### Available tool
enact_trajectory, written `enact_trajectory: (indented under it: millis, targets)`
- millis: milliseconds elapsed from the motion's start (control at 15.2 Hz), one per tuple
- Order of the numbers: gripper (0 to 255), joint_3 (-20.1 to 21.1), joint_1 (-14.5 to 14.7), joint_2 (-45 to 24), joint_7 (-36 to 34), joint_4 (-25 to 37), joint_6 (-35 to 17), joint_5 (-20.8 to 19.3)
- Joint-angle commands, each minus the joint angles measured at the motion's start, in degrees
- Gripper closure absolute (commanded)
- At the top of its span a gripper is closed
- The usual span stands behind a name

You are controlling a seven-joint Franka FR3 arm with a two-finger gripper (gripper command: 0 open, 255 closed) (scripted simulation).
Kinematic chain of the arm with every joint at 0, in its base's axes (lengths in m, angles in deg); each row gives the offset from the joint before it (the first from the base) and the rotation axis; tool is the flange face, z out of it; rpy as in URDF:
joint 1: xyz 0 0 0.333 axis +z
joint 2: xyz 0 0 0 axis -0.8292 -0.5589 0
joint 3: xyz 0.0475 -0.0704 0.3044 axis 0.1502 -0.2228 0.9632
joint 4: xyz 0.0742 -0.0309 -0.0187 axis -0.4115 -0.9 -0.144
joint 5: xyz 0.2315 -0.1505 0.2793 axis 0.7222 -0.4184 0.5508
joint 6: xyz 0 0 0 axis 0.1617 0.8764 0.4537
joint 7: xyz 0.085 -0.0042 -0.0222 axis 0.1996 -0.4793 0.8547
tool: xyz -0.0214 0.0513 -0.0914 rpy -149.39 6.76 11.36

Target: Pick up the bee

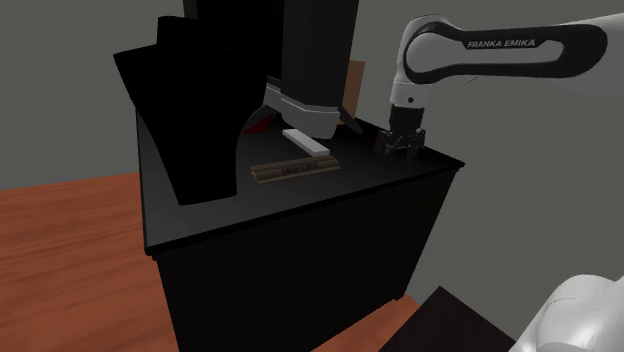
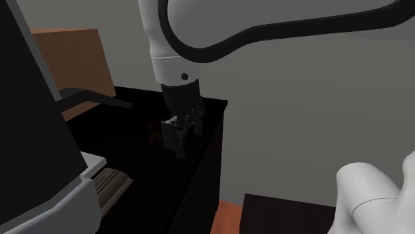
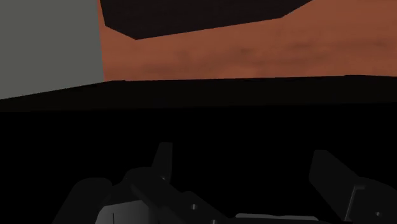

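Grey walls and a reddish wood floor (image 1: 80,210) frame a black cabinet (image 1: 300,250), where the white Franka arm (image 1: 500,45) reaches down over the top's corner nearest its stand. The gripper (image 1: 402,148) hangs low over that corner, close to the top. In the wrist view its two black fingers (image 3: 162,159) stand well apart, and the black cabinet top shows in the gap between them, so the jaws are open and clasp nothing.

One bee (image 2: 154,131), seen as a small, dim reddish-brown shape, lies on the top just beside the gripper (image 2: 186,136), on the side toward the second exterior view's left. It sits outside the gap as far as can be seen; whether it touches a finger cannot be told.

Nearer the middle of the top lie one white bar (image 1: 306,141) and, toward the front edge, one brown ribbed bar (image 1: 294,170), close together. One black-and-grey appliance (image 1: 305,105) stands behind them, with one small red object (image 1: 258,125) at its foot. One brown box (image 2: 70,56) stands at the far edge.
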Motion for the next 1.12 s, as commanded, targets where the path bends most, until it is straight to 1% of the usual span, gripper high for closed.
enact_trajectory:
  millis: [0, 330, 462, 594, 660, 1056]
  targets:
    - [0, -0.5, -0.4, -5.1, -0.1, 5.6, 1.3, -0.3]
    - [0, -1.8, -1.5, -18.3, -0.4, 22.9, 7.2, -0.5]
    - [0, -2.3, -2.1, -24.2, -0.4, 31.1, 10.4, -0.4]
    - [0, -2.8, -2.8, -30.6, -0.3, 40.6, 14.2, -0.2]
    - [0, -3.0, -3.0, -32.8, -0.3, 43.9, 15.6, -0.1]
    - [0, -2.9, -2.8, -31.0, -0.6, 36.5, 10.1, -0.2]
